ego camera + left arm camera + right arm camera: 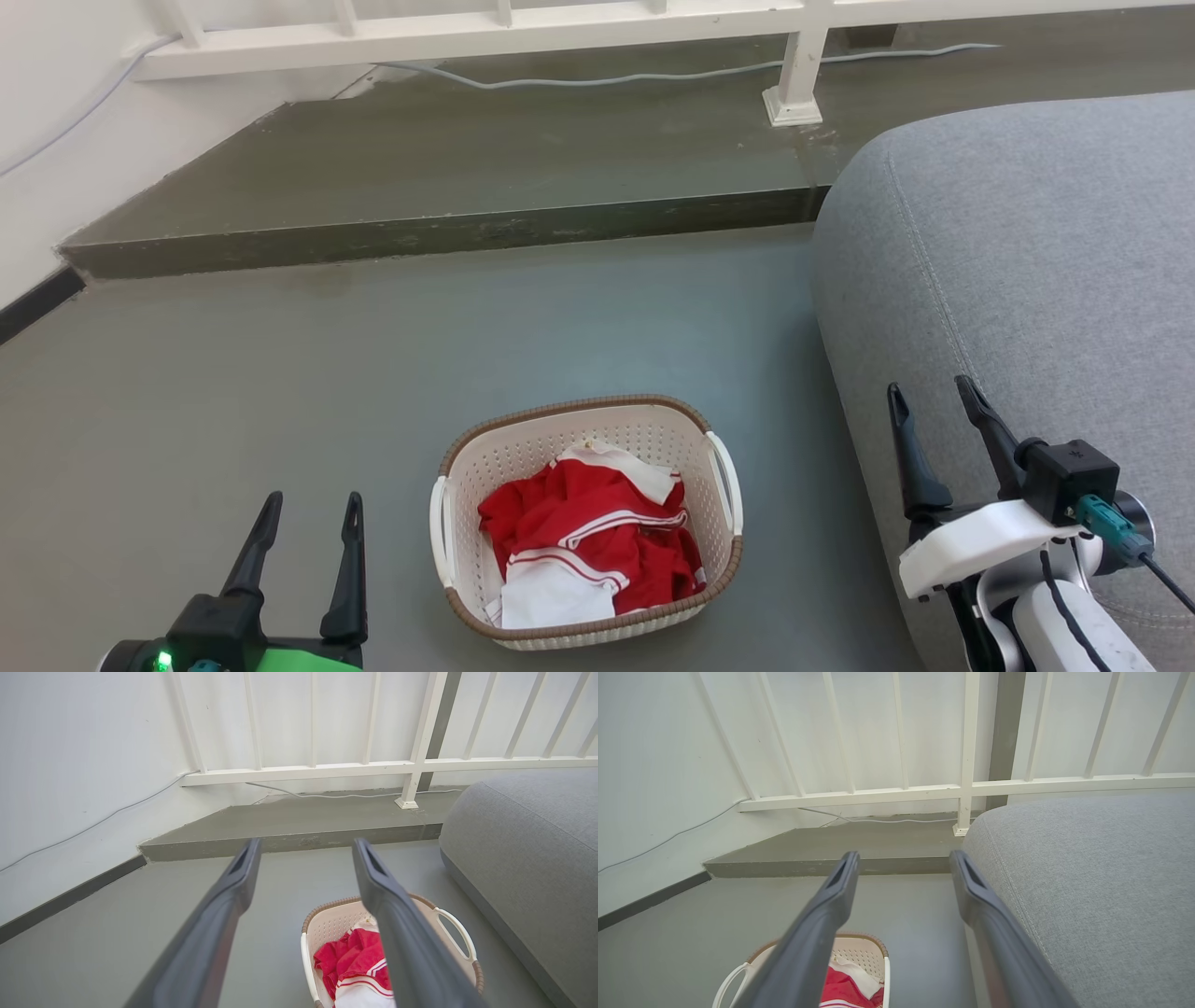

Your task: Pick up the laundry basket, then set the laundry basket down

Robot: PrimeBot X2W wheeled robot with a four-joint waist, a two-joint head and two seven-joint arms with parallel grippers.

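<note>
The laundry basket (528,450) stands upright on the grey floor (280,373), close to the robot and well short of the raised step (448,233) that crosses the floor's far edge. Its brown rim runs around the top, broken by a white handle on each short side. Inside lies a heap of red and white clothes (588,532), bunched toward the near end and staying below the rim.

The left pincer (314,497) hangs above the floor to the basket's left, apart from it, its two dark fingers spread and holding nothing. In the left wrist view the same pincer (307,843) is spread wide, and the basket (327,924) shows low down, partly behind one finger.

The right pincer (928,384) is on the basket's other side, over the rounded edge of the grey sofa (1027,280); its fingers are also spread and empty. The right wrist view shows this pincer (904,855) parted, with a corner of the basket (859,952) low behind one finger.

A strip of bare floor separates basket and sofa. Beyond the step stands a white railing (467,37), with a pale cable (607,75) trailing beneath it along the step.
</note>
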